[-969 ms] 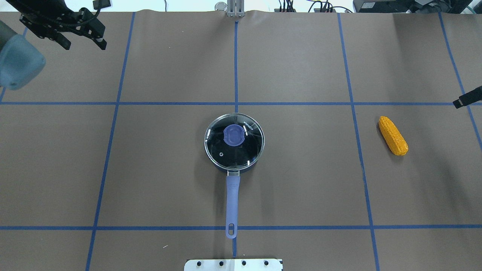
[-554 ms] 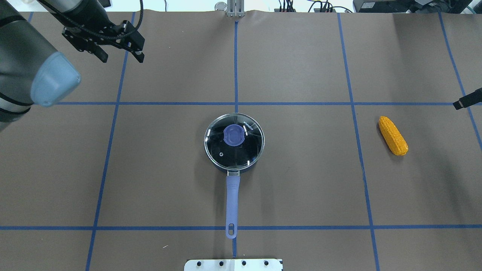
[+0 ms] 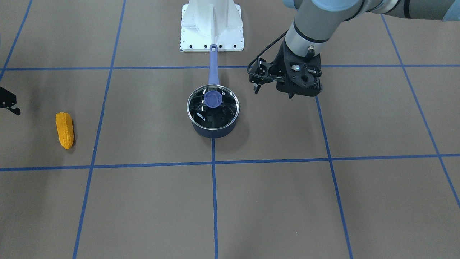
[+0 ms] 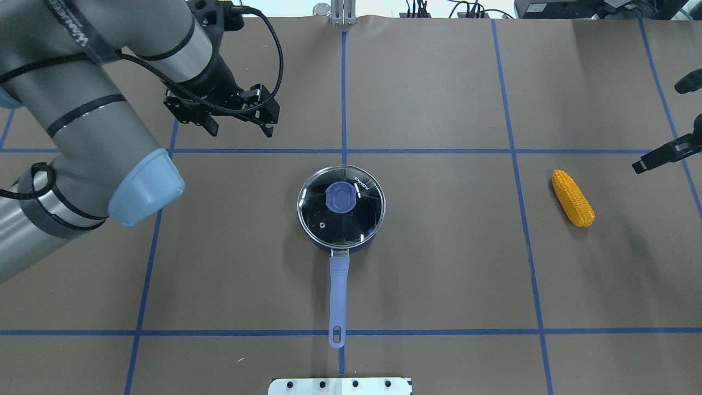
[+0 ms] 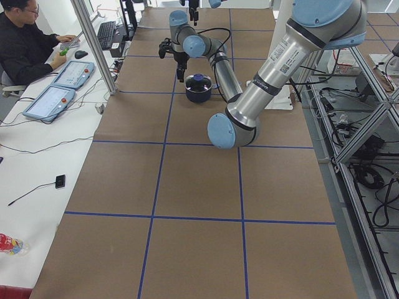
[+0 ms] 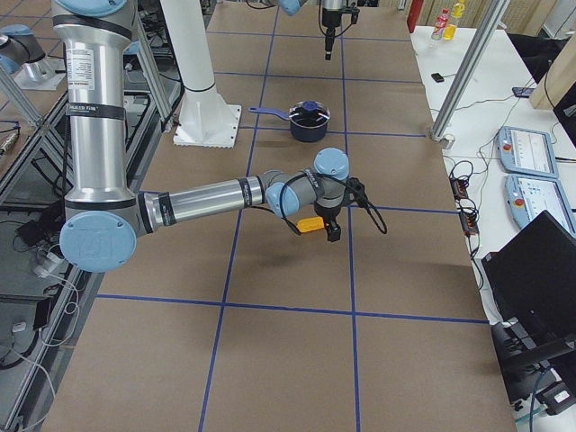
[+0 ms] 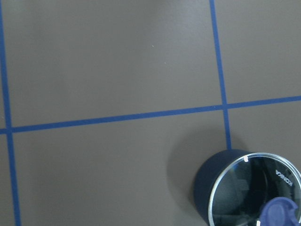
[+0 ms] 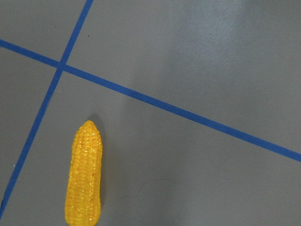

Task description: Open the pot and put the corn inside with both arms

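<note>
You have one pot (image 3: 214,133) on the brown table cover (image 4: 439,274), at the middle of the overhead view. Its one glass lid (image 4: 356,219) sits on the rim and closes it. The lavender knob (image 4: 340,197) is on top, and the handle (image 4: 338,291) points to 6 o'clock, toward the white base plate (image 4: 340,385). The one corn (image 4: 572,197) lies flat at 3 o'clock from the pot, well apart from it, tapered end toward 11 o'clock. A line of blue tape (image 4: 517,181) runs between the two.

Your left gripper (image 4: 241,130) hangs above the cover at 10 o'clock from the pot, near it but not over it. Its two fingers are spread wide and hold nothing. Your right gripper (image 4: 657,127) is at about 2 o'clock from the corn and is cut off by the view's edge. Only two dark fingertips show, well apart, with nothing between them. In the right side view it partly covers the corn.

The fingers of both grippers lie outside the wrist cameras' frames. The left camera catches only part of the pot, in its lower right corner. The right one has the corn low in its frame, its lower end at the very edge. In the left side view the left arm (image 5: 268,81) hides the handle.

Off the table you can count one seated person (image 5: 25,43), two control panels (image 5: 47,103) and a keyboard (image 5: 105,34) on the white bench. The right side view adds two bottles (image 6: 441,22) and a monitor (image 6: 540,270)
</note>
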